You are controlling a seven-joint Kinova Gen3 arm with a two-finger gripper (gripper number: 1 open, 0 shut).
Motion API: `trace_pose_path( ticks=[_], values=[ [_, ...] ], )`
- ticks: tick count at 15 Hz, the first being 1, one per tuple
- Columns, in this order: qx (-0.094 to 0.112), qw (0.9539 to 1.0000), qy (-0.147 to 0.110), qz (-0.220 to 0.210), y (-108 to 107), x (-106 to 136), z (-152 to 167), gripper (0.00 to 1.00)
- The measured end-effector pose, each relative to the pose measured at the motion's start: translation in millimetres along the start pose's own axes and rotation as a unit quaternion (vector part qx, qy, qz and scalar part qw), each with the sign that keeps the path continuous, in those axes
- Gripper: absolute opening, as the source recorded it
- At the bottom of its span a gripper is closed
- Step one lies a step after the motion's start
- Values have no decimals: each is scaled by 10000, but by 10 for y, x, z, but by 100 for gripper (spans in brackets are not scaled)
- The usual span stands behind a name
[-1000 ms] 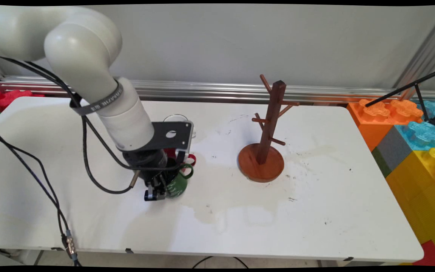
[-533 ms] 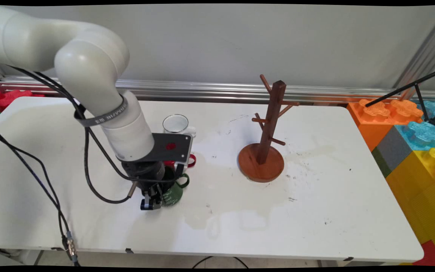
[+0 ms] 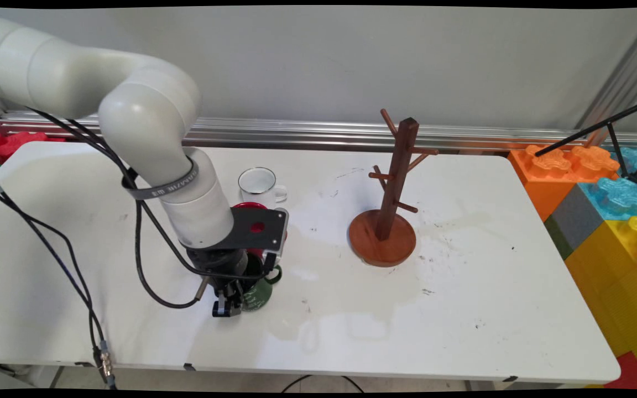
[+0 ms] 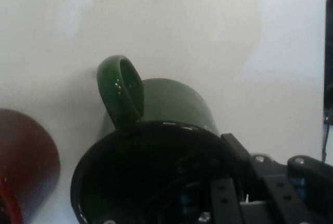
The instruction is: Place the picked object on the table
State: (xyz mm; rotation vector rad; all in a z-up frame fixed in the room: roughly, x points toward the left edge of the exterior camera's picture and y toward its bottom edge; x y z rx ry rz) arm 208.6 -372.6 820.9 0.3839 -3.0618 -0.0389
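The gripper (image 3: 229, 301) is down at the table (image 3: 462, 309), clenched on the rim of the green mug (image 3: 257, 293): in the hand view one finger (image 4: 234, 193) reaches inside the mug's (image 4: 171, 109) dark mouth while the other lies outside its wall. The mug stands on the table directly under the hand, its handle (image 4: 122, 91) pointing away from the fingers. Just behind the gripper, partly hidden by the black wrist plate, stands a red mug (image 3: 249, 207), which shows at the left edge of the hand view (image 4: 23, 156). Behind that is a white enamel mug (image 3: 259, 182). Well off to the gripper's right stands a wooden mug tree (image 3: 390, 204) with bare pegs on a round base.
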Motion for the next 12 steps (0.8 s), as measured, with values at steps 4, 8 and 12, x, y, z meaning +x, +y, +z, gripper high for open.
trace_pose_path(
  ticks=[4, 8, 12],
  values=[
    [6, 10000, 63, 7, -8, 28, 65, 100],
    [33, 9999, 156, 16, -32, 37, 95, 100],
    [56, 9988, 486, 92, -33, 50, -60, 100]
  ],
)
